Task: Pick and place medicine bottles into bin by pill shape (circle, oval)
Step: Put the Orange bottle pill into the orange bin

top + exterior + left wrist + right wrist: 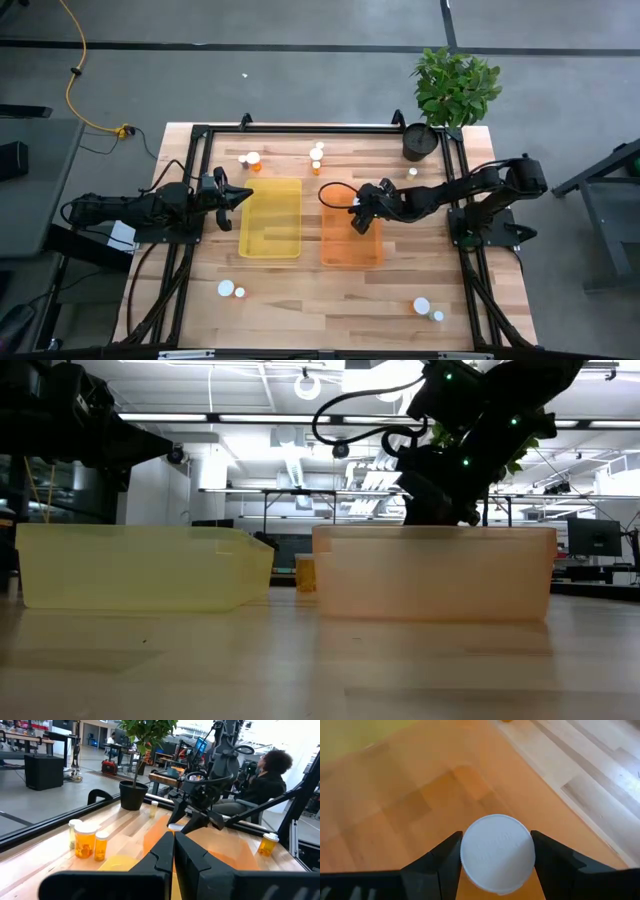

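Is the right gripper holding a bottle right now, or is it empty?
Holding one. In the right wrist view the right gripper has its fingers clamped on a white-capped bottle, above the orange bin.

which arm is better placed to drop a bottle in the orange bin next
Right. The right gripper is over the translucent orange bin, shut on a white-capped pill bottle. The left gripper sits shut and empty at the translucent yellow bin's left edge.
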Robot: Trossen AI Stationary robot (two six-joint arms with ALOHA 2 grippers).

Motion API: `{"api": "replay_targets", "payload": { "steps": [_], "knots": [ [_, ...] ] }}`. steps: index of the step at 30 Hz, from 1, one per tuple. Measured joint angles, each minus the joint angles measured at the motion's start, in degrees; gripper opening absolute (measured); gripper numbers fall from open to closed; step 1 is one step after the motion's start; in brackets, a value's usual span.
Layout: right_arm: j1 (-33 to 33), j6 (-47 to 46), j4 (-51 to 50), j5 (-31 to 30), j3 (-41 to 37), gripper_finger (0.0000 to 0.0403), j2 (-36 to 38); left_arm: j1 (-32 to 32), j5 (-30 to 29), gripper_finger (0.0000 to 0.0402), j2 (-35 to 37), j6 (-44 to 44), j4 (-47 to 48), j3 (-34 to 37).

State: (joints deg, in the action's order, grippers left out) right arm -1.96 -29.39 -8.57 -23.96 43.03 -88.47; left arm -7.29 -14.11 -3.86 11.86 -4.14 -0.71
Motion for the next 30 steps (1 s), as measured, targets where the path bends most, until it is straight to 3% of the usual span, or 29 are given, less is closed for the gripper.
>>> {"api": "replay_targets", "payload": {
  "steps": [25, 30],
  "knots": [
    [0.09, -1.85, -0.25, 2.01, 0.15, 0.0218, 1.09, -0.02, -0.83, 0.0003, 0.0, -0.02, -2.11, 0.0],
    [0.09, -1.69, -0.25, 1.92, 0.17, 0.0247, 1.12, -0.02, -0.83, 0.0003, 0.0, -0.02, -2.3, -0.02]
  ]
}}
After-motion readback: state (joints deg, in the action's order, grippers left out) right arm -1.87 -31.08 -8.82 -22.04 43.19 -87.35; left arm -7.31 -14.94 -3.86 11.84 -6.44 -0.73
